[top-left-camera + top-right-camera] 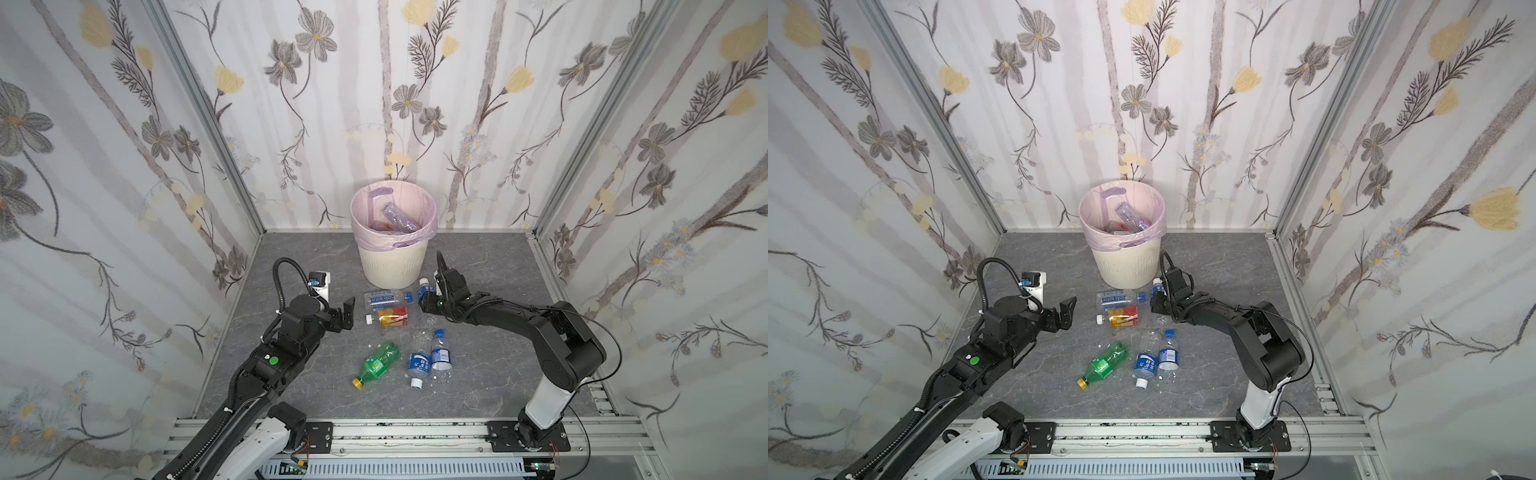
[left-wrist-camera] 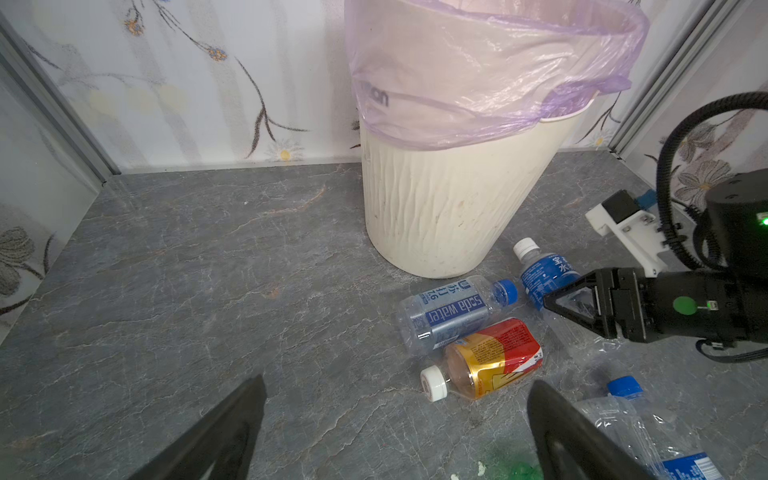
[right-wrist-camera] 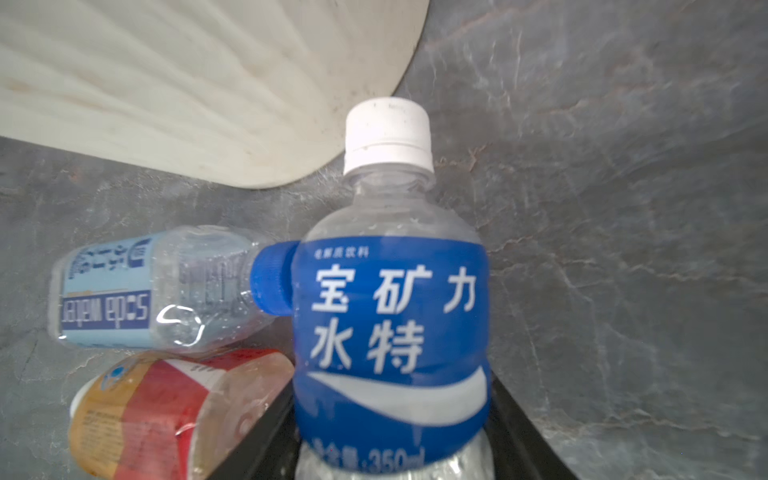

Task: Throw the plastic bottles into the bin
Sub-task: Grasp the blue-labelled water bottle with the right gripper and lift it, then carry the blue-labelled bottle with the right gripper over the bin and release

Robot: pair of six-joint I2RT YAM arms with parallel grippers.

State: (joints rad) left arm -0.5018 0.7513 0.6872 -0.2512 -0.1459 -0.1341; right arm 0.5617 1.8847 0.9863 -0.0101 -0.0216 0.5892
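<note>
Six small plastic bottles (image 1: pixel 378 363) are outside the round cream-white bin (image 1: pixel 392 266). The right gripper (image 1: pixel 427 300) squeezes one white-capped bottle (image 3: pixel 390 324); the left gripper (image 1: pixel 347 315) is wide apart.

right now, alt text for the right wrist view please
A white-capped bottle with a blue label fills the frame, held in the right gripper. Beside it a soda water bottle and a red-labelled bottle lie on the grey floor by the cream bin.

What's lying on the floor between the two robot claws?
Two bottles on their sides: a clear soda-water bottle and, right beside it, a red-label bottle. Both top views show this.
</note>
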